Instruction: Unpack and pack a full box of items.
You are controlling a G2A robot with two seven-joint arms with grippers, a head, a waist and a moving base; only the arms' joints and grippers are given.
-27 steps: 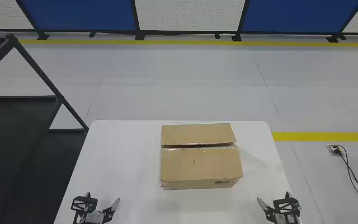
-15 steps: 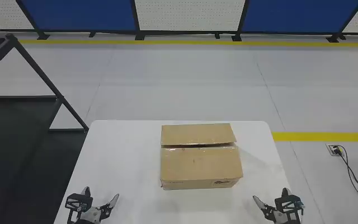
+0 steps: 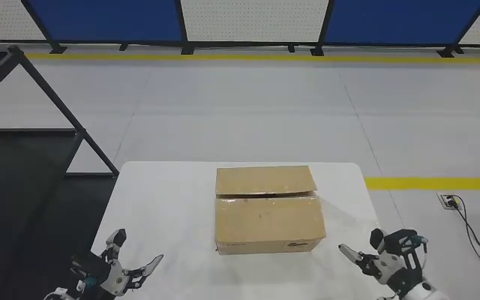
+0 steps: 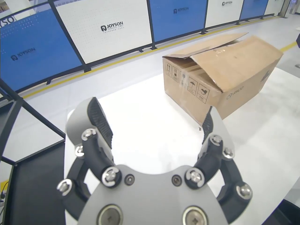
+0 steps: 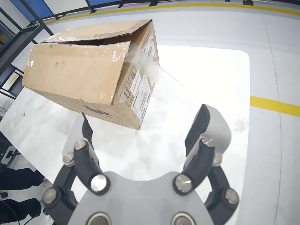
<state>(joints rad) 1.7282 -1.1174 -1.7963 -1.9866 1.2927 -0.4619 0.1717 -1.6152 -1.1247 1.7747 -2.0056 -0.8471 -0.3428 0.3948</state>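
The box [image 3: 270, 214] is sitting midway across the tabletop [image 3: 165, 217], nearer the far edge, its flaps slightly ajar. The left gripper [image 4: 152, 108] is hovering wide open near the near left corner, and the right gripper [image 5: 144, 115] is hovering wide open near the near right corner.

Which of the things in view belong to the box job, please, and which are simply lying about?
Job: cardboard box, flaps ajar; clear tape strip trailing from it; left gripper, open; right gripper, open; white table.
Lying about: black frame; partition panels; yellow floor line; floor socket.
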